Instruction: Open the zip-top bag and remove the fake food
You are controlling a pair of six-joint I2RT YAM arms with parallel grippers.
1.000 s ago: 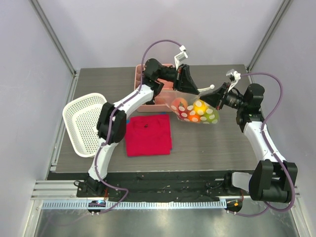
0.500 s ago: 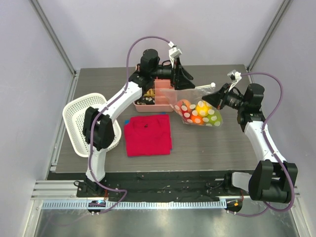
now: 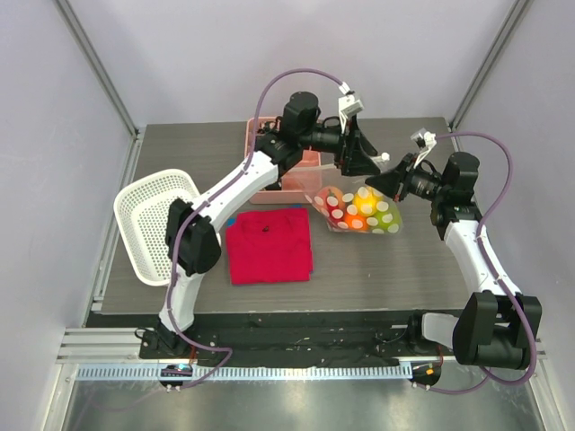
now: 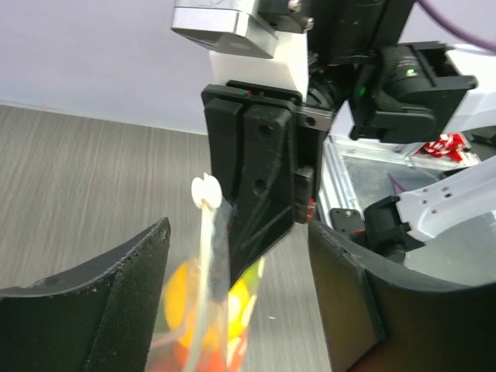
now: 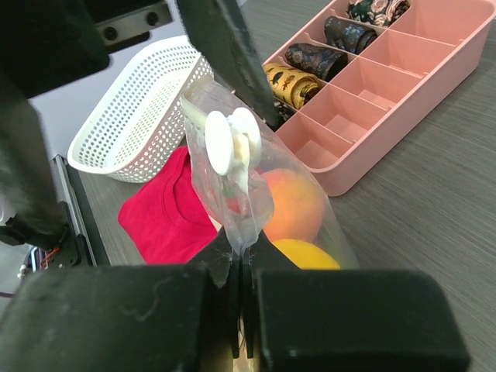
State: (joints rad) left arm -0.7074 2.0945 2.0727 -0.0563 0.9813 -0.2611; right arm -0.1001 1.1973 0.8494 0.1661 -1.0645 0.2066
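The zip-top bag (image 3: 359, 209), clear with white dots, hangs just above the table from my right gripper (image 3: 395, 180). In the right wrist view that gripper (image 5: 242, 260) is shut on the bag's top edge (image 5: 236, 209), just below the white slider (image 5: 229, 139). The fake food shows through the plastic: a peach (image 5: 291, 203) and a yellow fruit (image 5: 304, 252). My left gripper (image 3: 362, 162) is open. Its fingers (image 4: 116, 310) stand on either side of the bag's top edge and slider (image 4: 205, 190) without touching them, facing the right gripper's black fingers.
A pink divided tray (image 5: 403, 101) with dark and gold pieces stands behind the bag, partly under the left arm. A red folded cloth (image 3: 269, 244) lies at centre left. A white lattice basket (image 3: 153, 224) sits at the table's left edge.
My left gripper has opened and swung right, a little way from above the middle of the bag's top edge toward the slider end near the right gripper. The right gripper has kept its hold and place.
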